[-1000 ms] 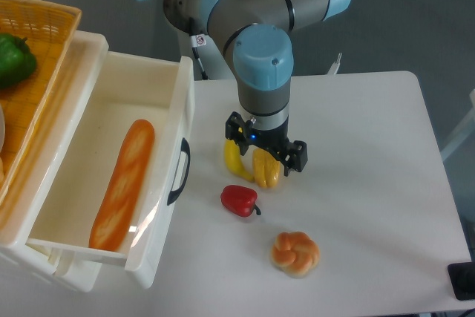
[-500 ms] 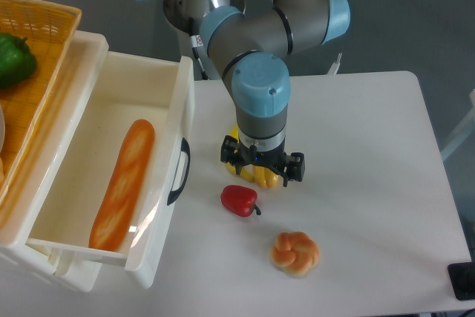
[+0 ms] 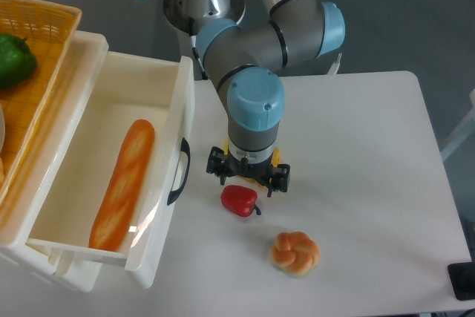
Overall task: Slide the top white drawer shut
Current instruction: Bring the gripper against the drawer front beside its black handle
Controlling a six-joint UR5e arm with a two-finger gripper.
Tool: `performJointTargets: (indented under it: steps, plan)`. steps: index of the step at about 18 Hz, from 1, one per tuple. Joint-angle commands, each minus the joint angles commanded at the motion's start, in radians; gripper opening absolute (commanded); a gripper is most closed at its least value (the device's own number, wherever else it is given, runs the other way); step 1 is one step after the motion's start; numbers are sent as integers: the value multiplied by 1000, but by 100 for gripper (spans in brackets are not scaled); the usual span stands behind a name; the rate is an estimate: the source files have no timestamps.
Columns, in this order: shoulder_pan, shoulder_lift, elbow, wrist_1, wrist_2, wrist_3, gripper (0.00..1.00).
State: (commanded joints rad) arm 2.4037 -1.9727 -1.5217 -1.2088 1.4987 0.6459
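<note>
Top white drawer [image 3: 111, 176] pulled fully out at left, baguette [image 3: 122, 183] lying inside, black handle [image 3: 179, 171] facing right toward arm. Gripper [image 3: 248, 182] hangs just right of handle, above red pepper [image 3: 239, 200]; fingers spread, grasping nothing. Likely lining up to push drawer front. Bun [image 3: 295, 252] nearer, right.

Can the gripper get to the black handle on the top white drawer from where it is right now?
Probably yes. The gripper hovers just right of the top white drawer, whose black handle faces it across bare table. Nothing lies between them; the red pepper sits lower, out of the straight path.
</note>
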Motion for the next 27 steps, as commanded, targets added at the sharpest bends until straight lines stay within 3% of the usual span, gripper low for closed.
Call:
performJointTargets:
  steps: [27]
  plan:
    - [-3, -12, 2, -12, -64, -18, 100]
